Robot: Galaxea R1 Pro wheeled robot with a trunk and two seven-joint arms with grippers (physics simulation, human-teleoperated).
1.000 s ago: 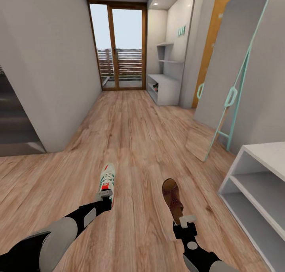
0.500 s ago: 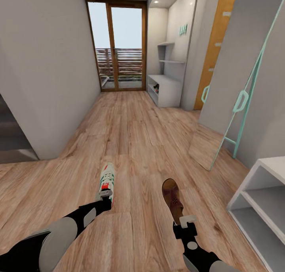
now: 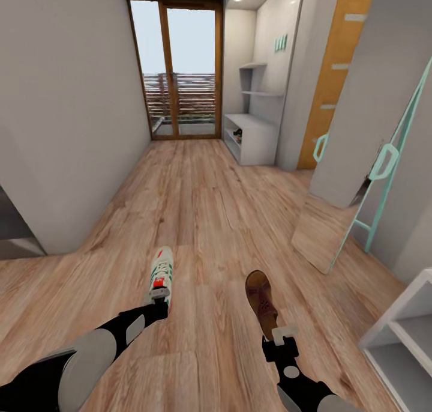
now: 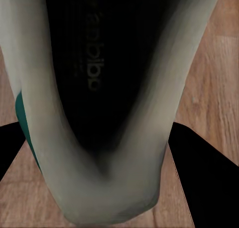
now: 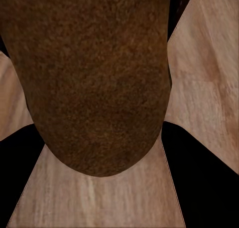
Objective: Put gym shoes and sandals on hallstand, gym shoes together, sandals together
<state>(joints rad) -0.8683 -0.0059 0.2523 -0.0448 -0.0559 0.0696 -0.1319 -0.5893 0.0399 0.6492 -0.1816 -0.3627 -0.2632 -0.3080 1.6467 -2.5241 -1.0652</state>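
My left gripper [image 3: 159, 301] is shut on the heel of a white gym shoe [image 3: 162, 272] with green stripes and a red tongue, held out over the corridor floor [image 3: 198, 208]. In the left wrist view the gym shoe [image 4: 99, 98] sits between the dark fingers [image 4: 209, 188]. A brown sandal [image 3: 261, 299] is clamped at its heel by my right gripper [image 3: 283, 335]. The right wrist view has the sandal [image 5: 94, 73] between the black fingers [image 5: 206, 188]. The hallstand [image 3: 253, 137] stands far down the corridor on the right, with a small dark shape in its lower shelf.
A teal-framed mirror [image 3: 354, 208] leans on the right wall. A white open shelf unit [image 3: 403, 334] sits at the near right edge. A grey wall corner [image 3: 60, 220] juts in on the left. Glass doors [image 3: 180, 69] close the far end. An orange door [image 3: 333, 75] stands to the right of the hallstand.
The whole view has shifted: the near right shelf unit and the mirror slid rightward and the left wall corner drew back. Both arms keep their hold on the gym shoe and the sandal.
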